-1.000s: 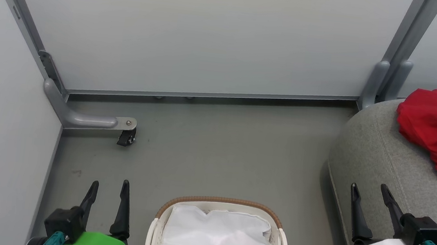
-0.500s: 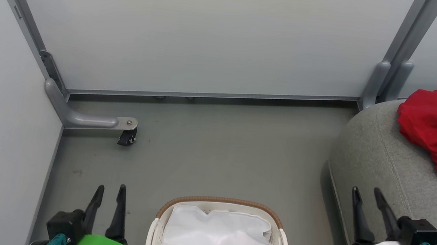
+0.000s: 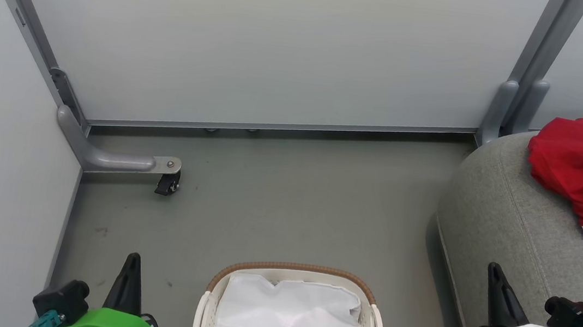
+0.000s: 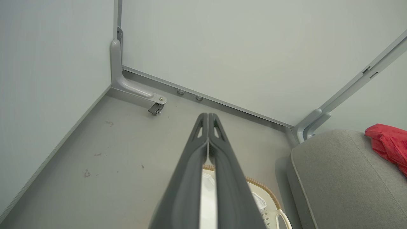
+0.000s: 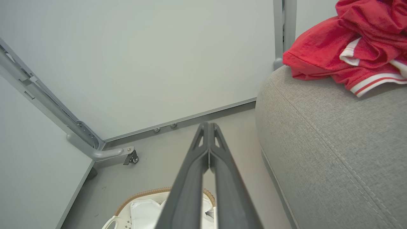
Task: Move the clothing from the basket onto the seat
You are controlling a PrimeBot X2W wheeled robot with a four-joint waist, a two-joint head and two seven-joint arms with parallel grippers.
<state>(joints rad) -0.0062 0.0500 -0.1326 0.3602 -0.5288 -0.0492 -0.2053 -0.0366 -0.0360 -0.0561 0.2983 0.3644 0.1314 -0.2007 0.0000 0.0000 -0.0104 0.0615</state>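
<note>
The cream basket (image 3: 293, 269) with a brown woven rim stands on the floor at the bottom centre, and its white liner (image 3: 289, 317) shows inside. At the right is the grey seat (image 3: 504, 220), with red clothing (image 3: 580, 160) with white trim bunched on its far part. My left gripper (image 3: 133, 262) is shut with nothing in it, low to the left of the basket. My right gripper (image 3: 493, 271) is shut on nothing, over the seat's near edge. The wrist views show the left gripper (image 4: 208, 115) and the right gripper (image 5: 209, 124) with jaws pressed together.
Pale partition walls close off the back and the left. A grey foot with a caster (image 3: 166, 182) sticks out onto the floor at the left. A grey post (image 3: 518, 101) stands at the seat's far corner. Bare grey floor (image 3: 293, 196) lies beyond the basket.
Both grippers have gone from open to shut and have dropped lower toward the bottom edge of the head view. Basket, seat and red clothing have not moved.
</note>
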